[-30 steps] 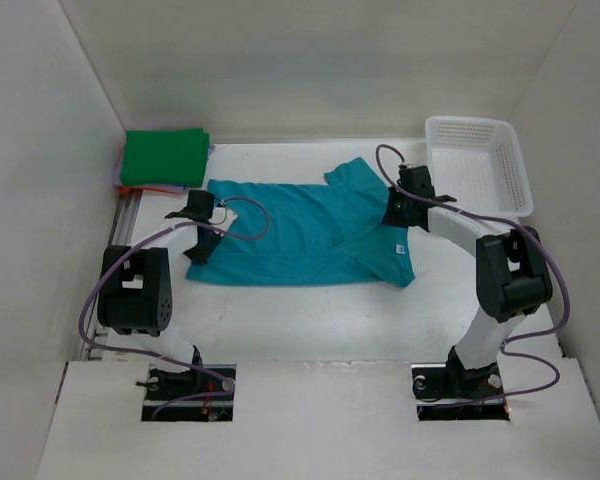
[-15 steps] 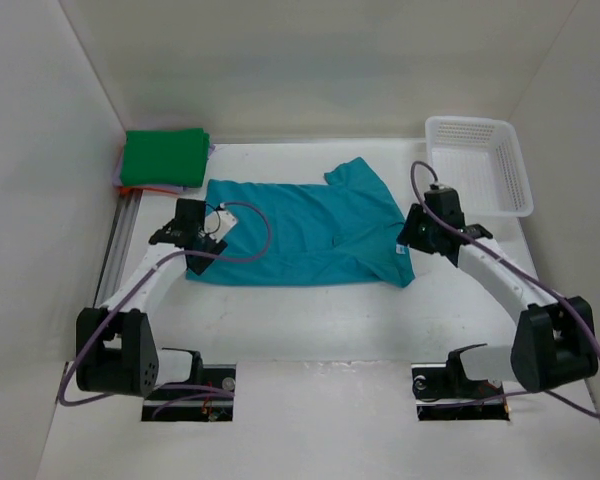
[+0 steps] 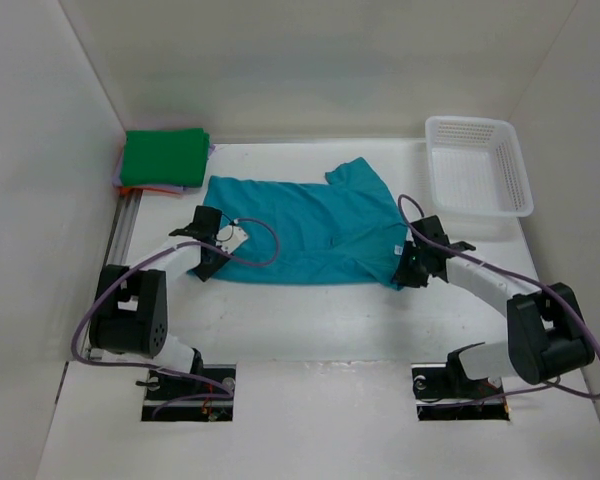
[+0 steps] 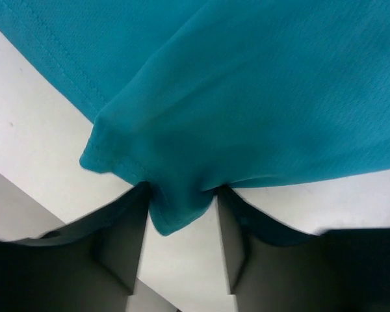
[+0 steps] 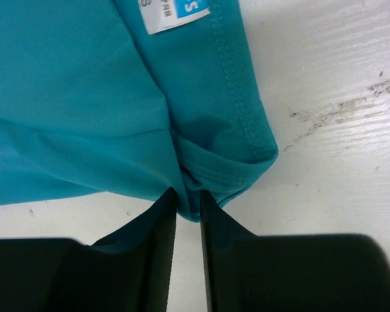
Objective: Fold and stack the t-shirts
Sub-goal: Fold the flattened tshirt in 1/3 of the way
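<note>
— How is the table laid out?
— The teal t-shirt is spread flat across the middle, its long axis running left to right. A folded green t-shirt is seen on top of a pile in the far left corner, well apart from it. A white basket is set at the far right.
— Where are the arms placed against the cloth?
— Both are at its near edge. The left gripper is set on the near left corner and the right gripper on the near right corner, so the whole shirt lies away from both, toward the far wall.
— What is held?
— In the left wrist view a bunched corner of teal cloth is drawn in between the fingers, which are held partly apart by its thickness. In the right wrist view the fingers are closed almost together on a fold of the hem, just below the white label.
— What is the coming move judged to turn on?
— The line between the two grips is matched to the shirt's long axis. The near edge can therefore probably be lifted level and carried away from the bases, over toward the far edge. A skewed fold is to be expected if one side is raised ahead of the other.
</note>
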